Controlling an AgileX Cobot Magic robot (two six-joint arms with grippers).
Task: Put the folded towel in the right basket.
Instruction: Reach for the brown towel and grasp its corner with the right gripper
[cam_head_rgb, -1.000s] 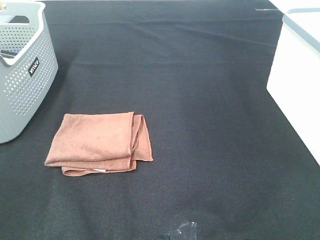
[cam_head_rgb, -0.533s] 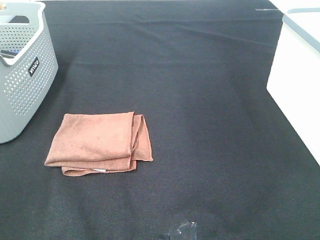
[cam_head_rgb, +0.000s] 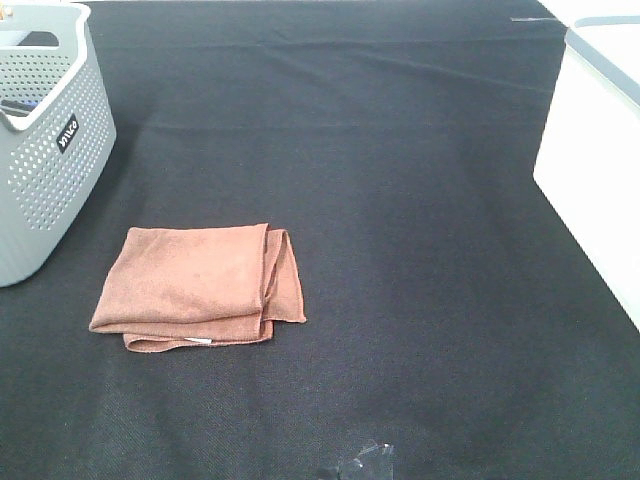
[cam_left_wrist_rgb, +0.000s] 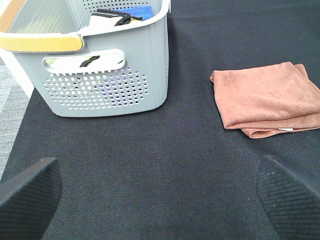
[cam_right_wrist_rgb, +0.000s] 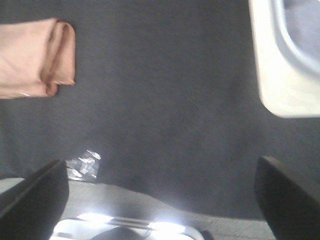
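The folded brown towel (cam_head_rgb: 196, 287) lies flat on the black tablecloth, left of centre in the exterior high view. It also shows in the left wrist view (cam_left_wrist_rgb: 267, 98) and in the right wrist view (cam_right_wrist_rgb: 35, 56). The right basket (cam_head_rgb: 597, 150) is white and stands at the right edge; its rim shows in the right wrist view (cam_right_wrist_rgb: 280, 65). Neither gripper shows in the exterior high view. My left gripper (cam_left_wrist_rgb: 155, 200) is open and empty, well short of the towel. My right gripper (cam_right_wrist_rgb: 160, 195) is open and empty, between towel and white basket.
A grey perforated basket (cam_head_rgb: 45, 150) with items inside stands at the far left, also in the left wrist view (cam_left_wrist_rgb: 95, 65). A small piece of clear plastic (cam_head_rgb: 365, 460) lies near the table's front edge. The black cloth (cam_head_rgb: 400, 220) covers the table.
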